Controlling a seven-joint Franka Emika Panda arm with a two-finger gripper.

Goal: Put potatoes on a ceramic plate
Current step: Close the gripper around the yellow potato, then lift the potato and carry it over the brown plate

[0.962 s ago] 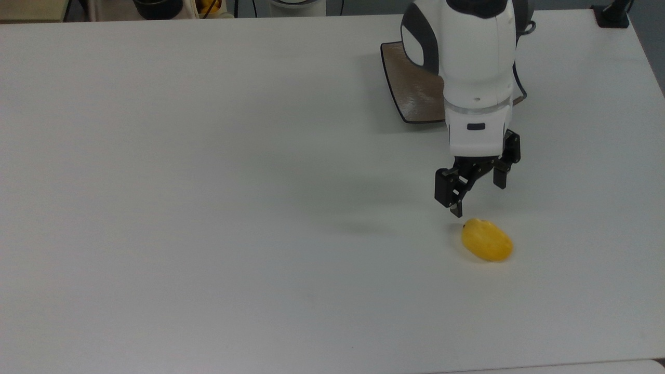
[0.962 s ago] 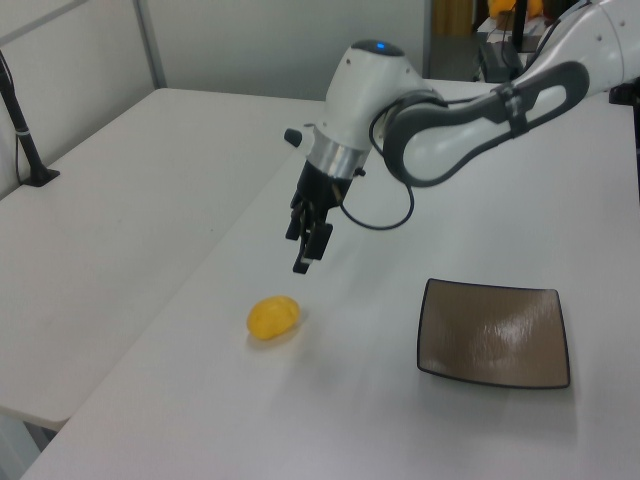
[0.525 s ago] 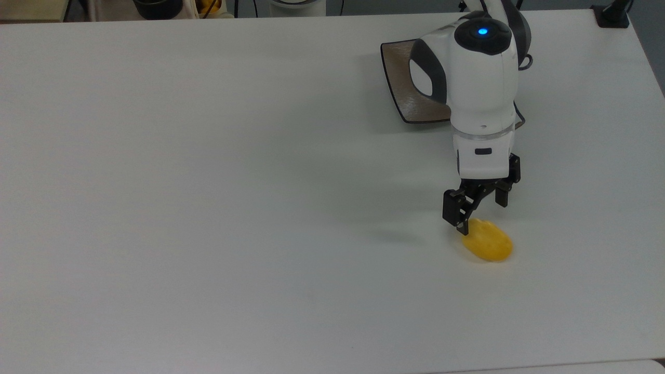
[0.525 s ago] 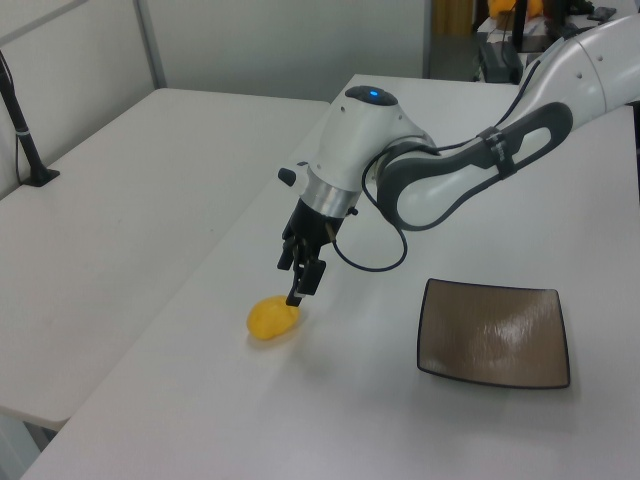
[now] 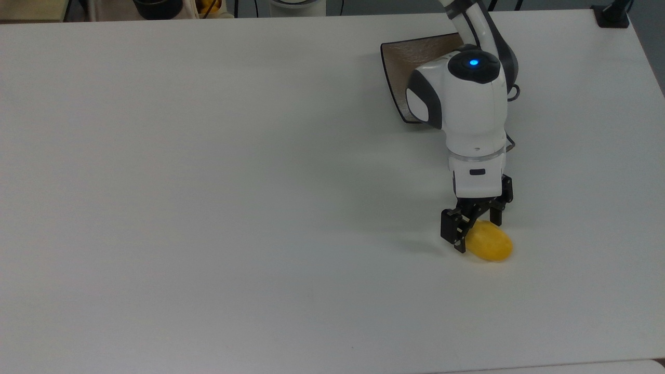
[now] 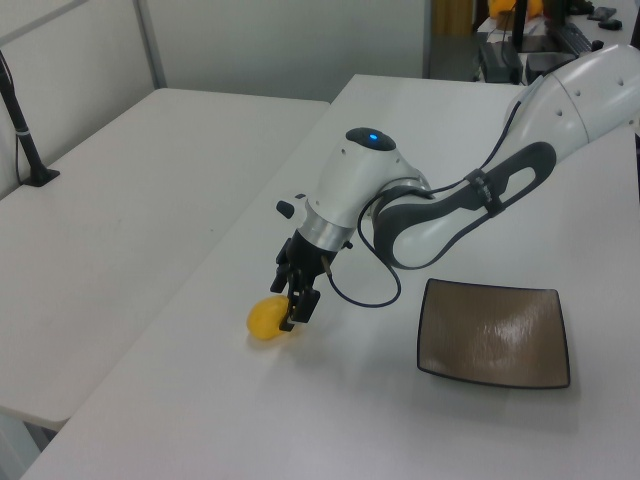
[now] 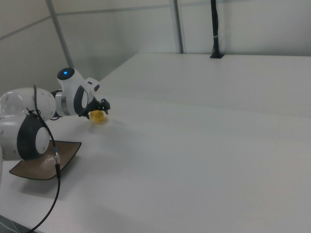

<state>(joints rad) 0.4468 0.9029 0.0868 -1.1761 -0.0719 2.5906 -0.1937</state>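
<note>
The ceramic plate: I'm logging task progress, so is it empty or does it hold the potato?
Empty. The ceramic plate shows bare glaze; the potato lies on the table, at the gripper.

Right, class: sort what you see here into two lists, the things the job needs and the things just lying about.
Needed for the job:
potato
ceramic plate
gripper, open around the potato

Just lying about:
black post on the neighbouring table

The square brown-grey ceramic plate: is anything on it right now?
In the left view the square brown-grey ceramic plate is bare, with only glare on it. The small yellow potato lies on the white table, at the gripper. In the top view the arm covers part of the plate.
</note>
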